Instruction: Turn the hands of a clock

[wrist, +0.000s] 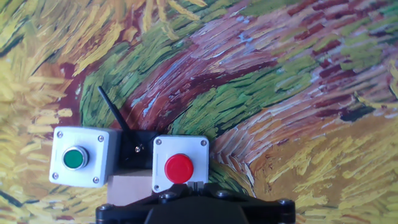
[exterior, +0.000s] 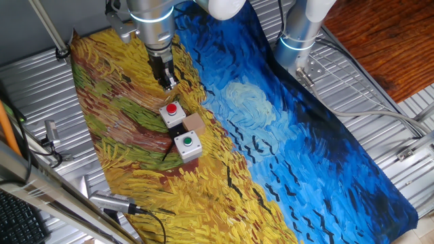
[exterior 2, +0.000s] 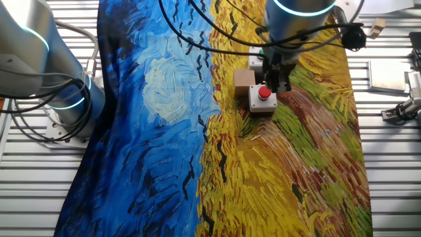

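No clock face or hands show in any view. A black clamp [wrist: 134,149] with a thin black rod lies between a grey box with a red button [wrist: 179,167] and a grey box with a green button [wrist: 76,158]. A tan block [wrist: 130,184] sits right beside the clamp; I cannot tell if it is the clock. My gripper [wrist: 197,184] is shut and empty, its fingertips together just above the near edge of the red-button box. It hangs over that box in one fixed view [exterior: 168,83] and in the other fixed view [exterior 2: 276,83].
The boxes [exterior: 172,113] [exterior: 188,144] and the tan block [exterior: 195,123] stand on a painted cloth [exterior: 285,135] over a ribbed metal table. A second arm's base [exterior 2: 59,99] stands at the table edge. Tools lie on the bare metal [exterior: 112,202].
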